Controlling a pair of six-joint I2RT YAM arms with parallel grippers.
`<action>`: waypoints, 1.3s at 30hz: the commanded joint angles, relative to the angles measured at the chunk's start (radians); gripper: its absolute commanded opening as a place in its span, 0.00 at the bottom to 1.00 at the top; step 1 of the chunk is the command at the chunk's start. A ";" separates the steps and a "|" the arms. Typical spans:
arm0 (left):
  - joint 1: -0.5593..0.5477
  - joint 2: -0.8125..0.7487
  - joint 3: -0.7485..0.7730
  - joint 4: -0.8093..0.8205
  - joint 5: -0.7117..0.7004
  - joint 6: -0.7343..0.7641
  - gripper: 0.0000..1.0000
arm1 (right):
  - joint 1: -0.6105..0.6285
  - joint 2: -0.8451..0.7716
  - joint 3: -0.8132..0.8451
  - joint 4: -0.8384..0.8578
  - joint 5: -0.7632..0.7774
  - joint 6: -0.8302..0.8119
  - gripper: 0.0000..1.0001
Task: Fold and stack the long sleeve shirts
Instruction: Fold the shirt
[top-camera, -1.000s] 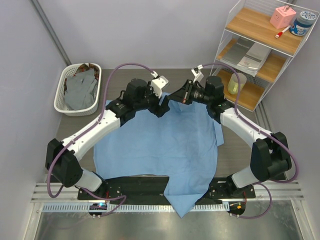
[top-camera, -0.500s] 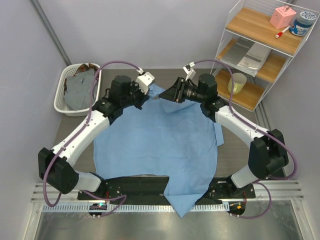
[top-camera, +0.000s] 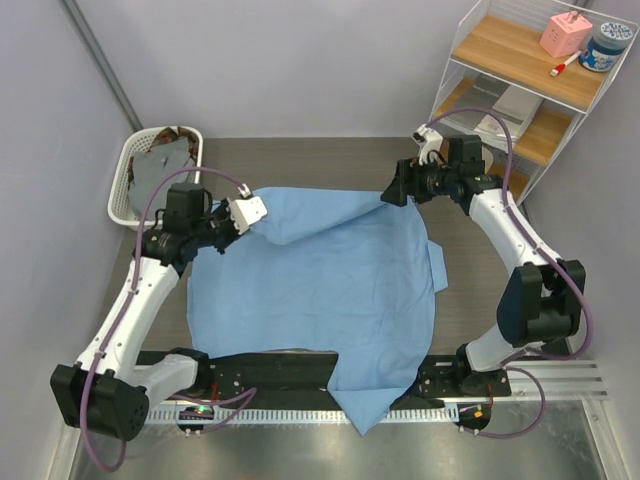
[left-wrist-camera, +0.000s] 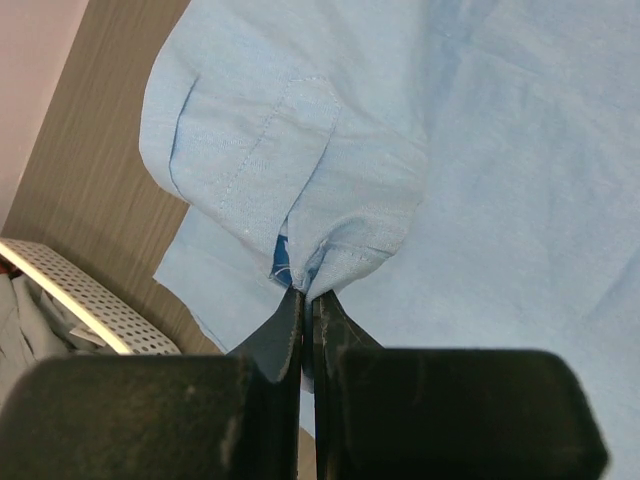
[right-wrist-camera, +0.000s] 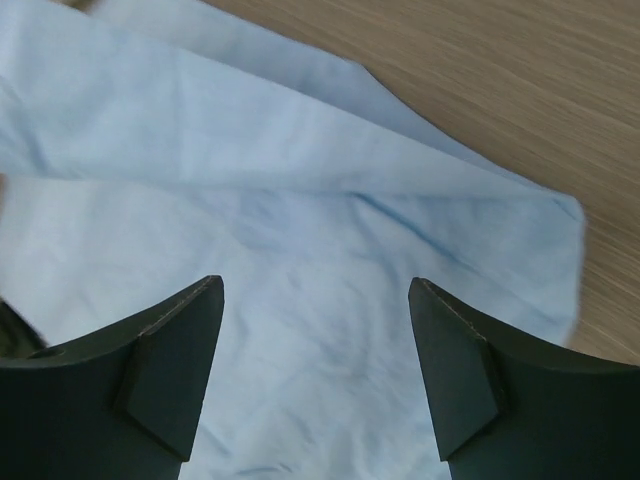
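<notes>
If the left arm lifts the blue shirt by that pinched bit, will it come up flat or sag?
Probably sag: the light blue shirt bunches and creases where the left gripper pinches it, so it looks floppy. Likely light, since that small pinch holds up a whole fold. Part droops off the table, so it may drag unevenly.

The wood-grain table (top-camera: 330, 160) held a blue shirt (top-camera: 330, 290) spread across its middle, one end hanging over the edge at 6 o'clock, and a basket (top-camera: 150, 222) at 10

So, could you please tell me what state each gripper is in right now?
Left gripper: shut on the light blue cloth shirt.
Right gripper: open, holding nothing.
</notes>
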 joint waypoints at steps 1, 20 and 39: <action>0.007 0.014 0.014 0.083 0.013 0.002 0.00 | -0.028 0.079 0.050 -0.186 0.079 -0.339 0.80; -0.019 0.044 0.123 -0.130 0.539 0.665 0.00 | 0.283 0.337 0.553 -0.120 -0.328 -0.624 0.99; -0.039 0.109 0.156 -0.039 0.492 0.697 0.03 | 0.366 0.283 0.532 -0.295 -0.386 -0.754 0.02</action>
